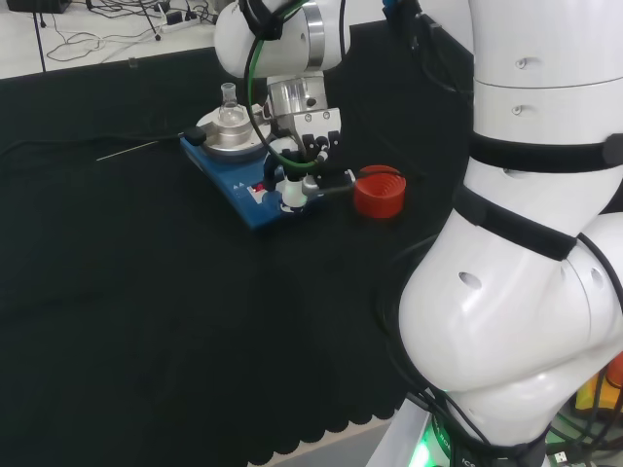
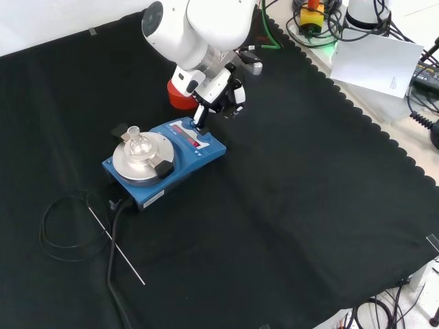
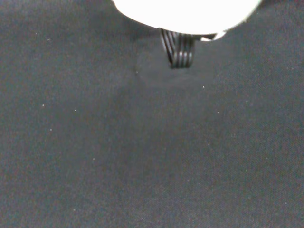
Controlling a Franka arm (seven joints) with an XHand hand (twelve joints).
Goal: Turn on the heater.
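The heater [image 1: 232,183] [image 2: 186,162] is a flat blue box with a round silver plate and a red-marked control panel at one end. A small clear glass flask [image 1: 230,105] [image 2: 136,142] stands on the plate. My hand [image 1: 306,144] [image 2: 223,92] hangs over the panel end. One straight finger [image 1: 292,193] [image 2: 201,123] points down onto the panel beside the red marks, and the others are bent beside it with nothing in them. In the wrist view a blurred white part of the hand [image 3: 185,10] sits over plain black cloth.
A red ribbed ring stand [image 1: 378,191] [image 2: 177,97] stands close beside the heater's panel end, just behind my hand in the front view. A thin metal rod [image 1: 127,151] [image 2: 116,247] and a coiled black cable [image 2: 62,229] lie on the cloth past the plate end.
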